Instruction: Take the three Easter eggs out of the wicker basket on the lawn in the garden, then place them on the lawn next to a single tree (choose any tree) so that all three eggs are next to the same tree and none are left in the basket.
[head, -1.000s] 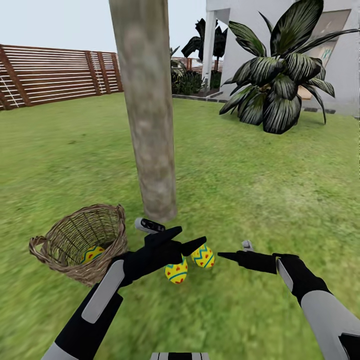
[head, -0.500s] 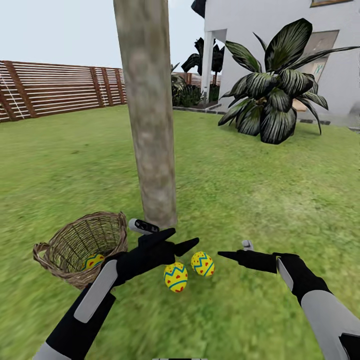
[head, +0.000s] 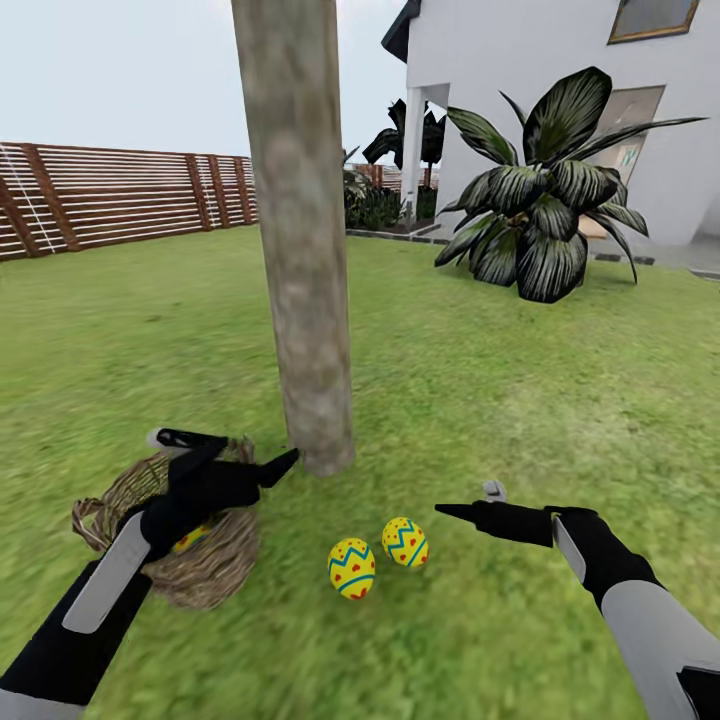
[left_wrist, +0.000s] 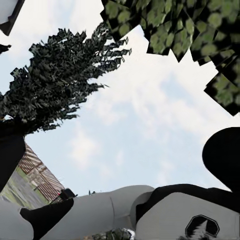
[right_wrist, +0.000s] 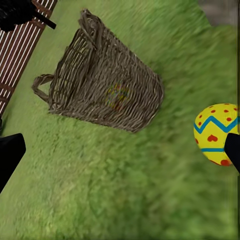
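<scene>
Head view, lower centre: two Easter eggs lie on the lawn (head: 520, 380), the left egg (head: 352, 567) and the right egg (head: 405, 541), just beside each other, apart by a thin strip of grass. Both sit near the foot of the tree trunk (head: 300, 250), slightly below and right of its base. Shells smooth, yellow, blue zigzag bands, red marks.

Lower left: wicker basket (head: 205, 575), round, brown open twig weave, a loop handle at its left rim. A third egg (head: 190, 540) shows partly through the weave, inside the basket; most of it is hidden by the arm. In the right wrist view the basket (right_wrist: 105, 95) shows its woven wall, the egg a faint blur through the weave, and one lawn egg (right_wrist: 216, 134) sits at the frame's right edge.

Left pincer (head: 232, 452) hovers over the basket's upper rim, fingers spread wide, nothing between them. Right pincer (head: 470, 503) hangs lower right of centre, right of the eggs; its fingers are spread wide apart.

Open grass spreads right of the trunk up to a striped broad-leaved plant (head: 545, 215) before a white house (head: 560, 60). A slatted wooden fence (head: 110, 195) bounds the upper left.
</scene>
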